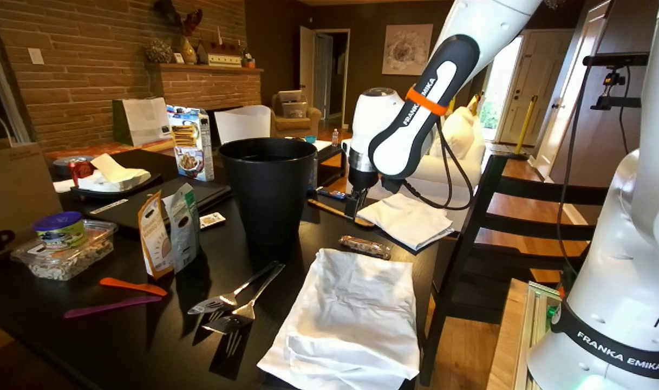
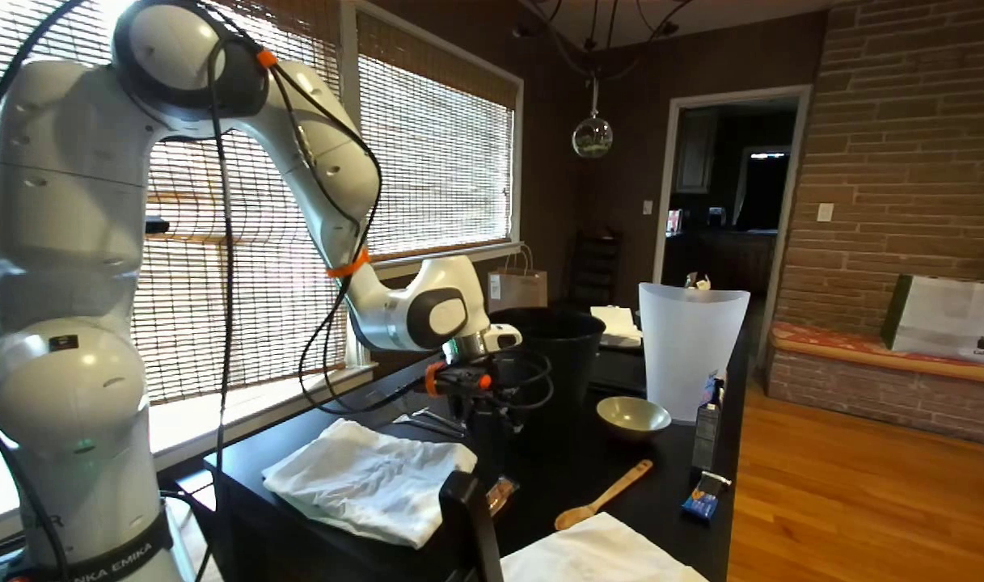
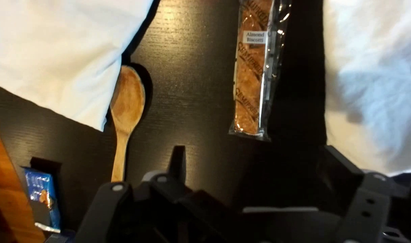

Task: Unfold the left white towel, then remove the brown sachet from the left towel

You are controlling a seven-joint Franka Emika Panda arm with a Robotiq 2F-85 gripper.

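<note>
A brown sachet [image 3: 251, 77], a clear wrapper labelled Almond Biscotti, lies on the black table between two white towels. It also shows in both exterior views [image 1: 364, 246] [image 2: 501, 495]. One folded, wrinkled towel [image 1: 356, 319] lies nearer the robot base [image 2: 370, 477] and at the right of the wrist view [image 3: 374, 84]. The other towel [image 1: 408, 219] lies flat and folded [image 2: 605, 558], at the left of the wrist view [image 3: 53, 57]. My gripper [image 3: 256, 158] is open and empty above the table, beyond the sachet's end. It points down in both exterior views [image 1: 355, 208] [image 2: 492, 440].
A tall black bin [image 1: 269, 189] stands near the gripper. A wooden spoon [image 3: 127, 98] touches a towel's corner. A blue packet [image 3: 43, 197], a bowl [image 2: 633, 416] and a white bin [image 2: 690, 347] line one side. Metal utensils [image 1: 237, 303] lie beside the bin. A chair [image 1: 535, 187] stands at the edge.
</note>
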